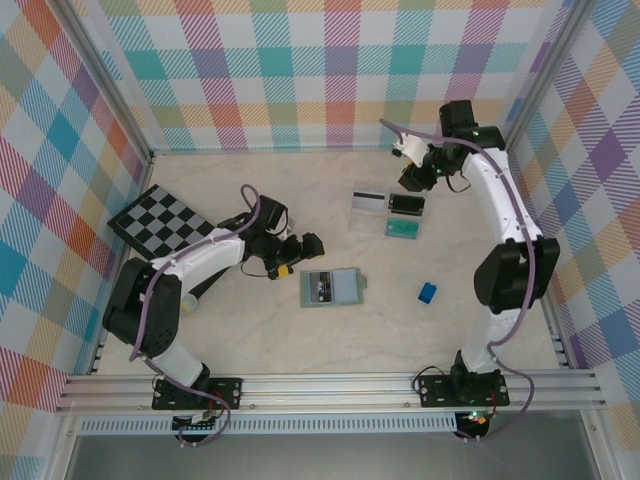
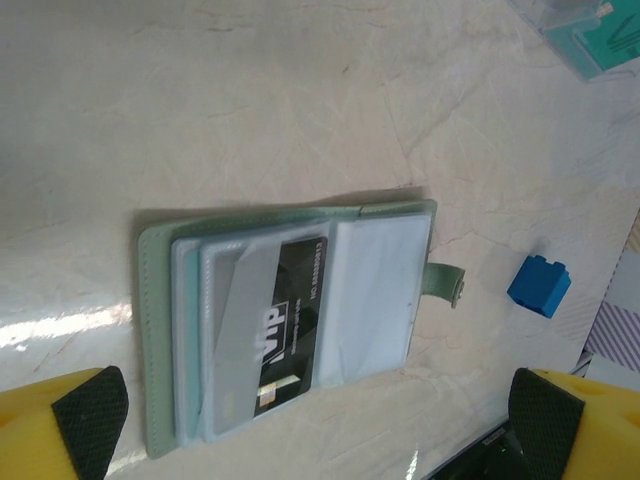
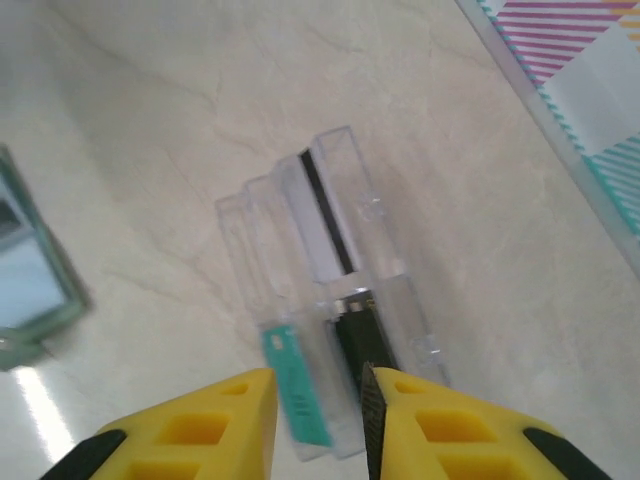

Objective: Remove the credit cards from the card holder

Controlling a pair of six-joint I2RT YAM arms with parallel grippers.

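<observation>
The card holder (image 1: 348, 290) lies open mid-table, long axis left-right, snap tab pointing right (a black card (image 2: 290, 320) inside). The left gripper (image 1: 298, 256) gapes empty beside it. The right gripper (image 3: 318, 420), narrowly parted and empty, hovers above the clear tray (image 3: 330, 170).

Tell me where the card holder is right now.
In the top external view, the card holder lies open near the middle of the table, just right of the left gripper and left of the small blue block.

left arm (image 1: 195, 262), right arm (image 1: 503, 200): white shells, black joints | cables (image 1: 147, 305): purple | claw fingers (image 3: 200, 425): yellow, black pads (image 2: 90, 420)
</observation>
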